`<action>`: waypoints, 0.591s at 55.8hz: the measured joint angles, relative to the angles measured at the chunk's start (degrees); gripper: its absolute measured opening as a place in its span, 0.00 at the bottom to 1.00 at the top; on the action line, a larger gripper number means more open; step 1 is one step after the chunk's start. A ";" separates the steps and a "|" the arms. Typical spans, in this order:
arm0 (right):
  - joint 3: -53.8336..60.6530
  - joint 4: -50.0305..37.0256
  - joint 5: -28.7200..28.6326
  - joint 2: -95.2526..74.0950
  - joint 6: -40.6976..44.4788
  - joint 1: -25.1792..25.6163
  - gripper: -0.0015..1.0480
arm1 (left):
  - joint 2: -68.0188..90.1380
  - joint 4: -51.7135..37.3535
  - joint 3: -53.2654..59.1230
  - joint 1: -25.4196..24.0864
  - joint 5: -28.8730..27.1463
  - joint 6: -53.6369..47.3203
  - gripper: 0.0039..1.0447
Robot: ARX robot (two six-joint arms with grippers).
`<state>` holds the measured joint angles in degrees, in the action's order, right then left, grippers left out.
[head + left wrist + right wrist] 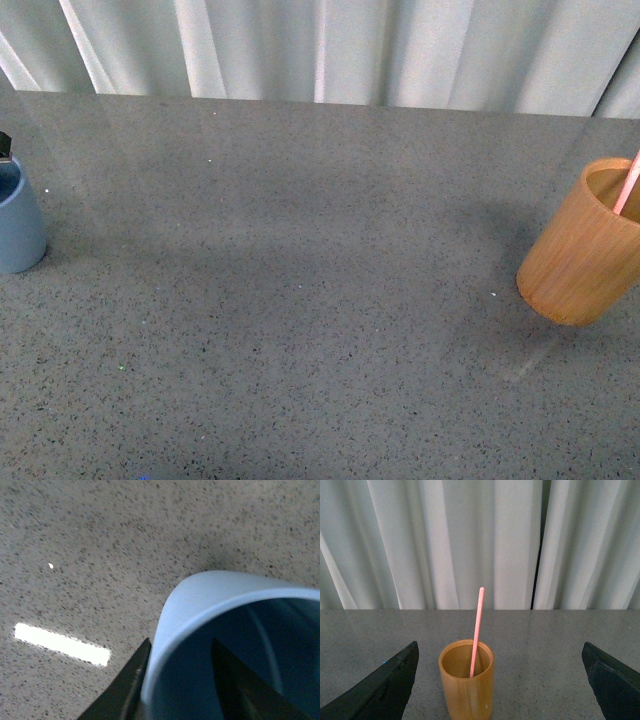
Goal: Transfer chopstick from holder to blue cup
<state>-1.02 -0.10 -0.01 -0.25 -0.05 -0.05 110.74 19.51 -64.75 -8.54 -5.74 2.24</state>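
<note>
Soft, even light, a bright glare streak on the table, and the close blue cup blurs.

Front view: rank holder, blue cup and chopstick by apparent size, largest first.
1. Holder: clearly the largest.
2. Blue cup: the left frame edge crops it, so its full size is unsure.
3. Chopstick: only a short pink stretch shows, rising from the holder to the frame edge.

The right tool has its jaws spread wide. At the tool's 12 o'clock, the holder stands upright on the grey speckled bench, between the two fingers and touching neither. The chopstick stands in the holder, slightly off vertical, rising well above the rim. A white curtain hangs beyond the bench.
</note>
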 joint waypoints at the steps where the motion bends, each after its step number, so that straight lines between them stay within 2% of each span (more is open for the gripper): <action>1: 0.00 0.00 0.00 0.00 0.00 -0.02 0.90 | 0.00 0.07 0.00 0.09 0.22 0.17 0.19; 8: 0.00 0.00 0.00 0.00 0.00 -0.02 0.90 | -0.24 0.57 0.04 1.36 1.49 0.94 0.02; 16: 0.00 0.00 0.00 0.00 0.00 -0.02 0.90 | -2.75 2.16 0.44 3.74 2.91 0.37 0.03; 19: 0.00 0.00 0.00 0.00 0.00 0.00 0.90 | -6.05 3.56 0.87 6.14 3.48 -0.66 0.03; 26: 0.00 0.00 0.00 0.00 0.02 -0.02 0.90 | -13.75 5.84 1.66 14.58 4.94 -1.57 0.03; 33: 0.00 0.00 0.00 0.00 0.00 -0.02 0.90 | -15.47 5.92 2.38 25.81 4.83 0.42 0.03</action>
<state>-1.02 -0.10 -0.01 -0.25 -0.05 -0.08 95.26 25.43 -62.37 17.28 -0.91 2.66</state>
